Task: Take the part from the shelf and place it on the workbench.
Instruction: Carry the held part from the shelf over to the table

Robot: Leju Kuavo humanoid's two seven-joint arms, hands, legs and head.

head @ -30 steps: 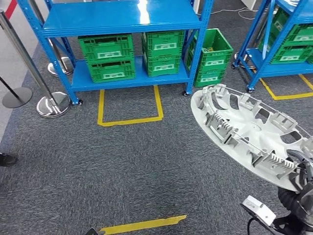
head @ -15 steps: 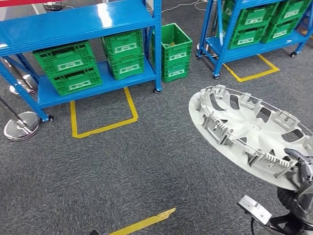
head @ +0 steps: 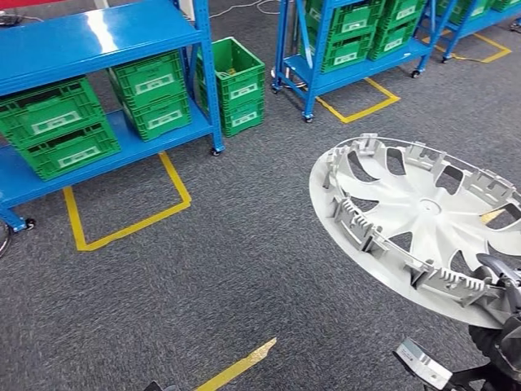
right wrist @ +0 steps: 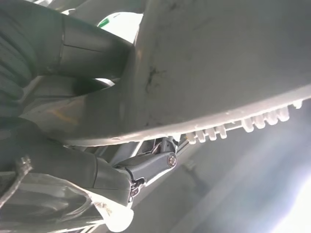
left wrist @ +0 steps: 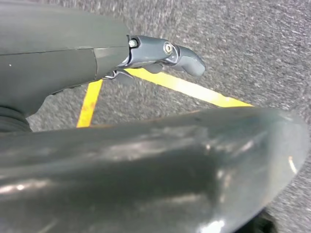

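The part is a silver-grey wheel cover (head: 424, 212), inner side up, with ribbed clips round its rim. It hangs tilted over the dark carpet at the right of the head view. My right hand (head: 501, 281) grips its near rim from below at the lower right. In the right wrist view the cover's rim (right wrist: 220, 63) lies across my right hand's fingers (right wrist: 154, 165). My left hand (left wrist: 161, 51) hangs over the carpet with its fingers stretched out and nothing in them.
A blue shelf rack (head: 92, 37) with green crates (head: 154, 90) stands at the far left. A stack of green crates (head: 236, 81) sits on the floor beside it. A second blue rack (head: 344, 41) stands behind. Yellow tape lines (head: 129, 220) mark the carpet.
The whole picture has slid left, so the camera has turned right. The wheel cover stays held in my right hand at the same place in view.
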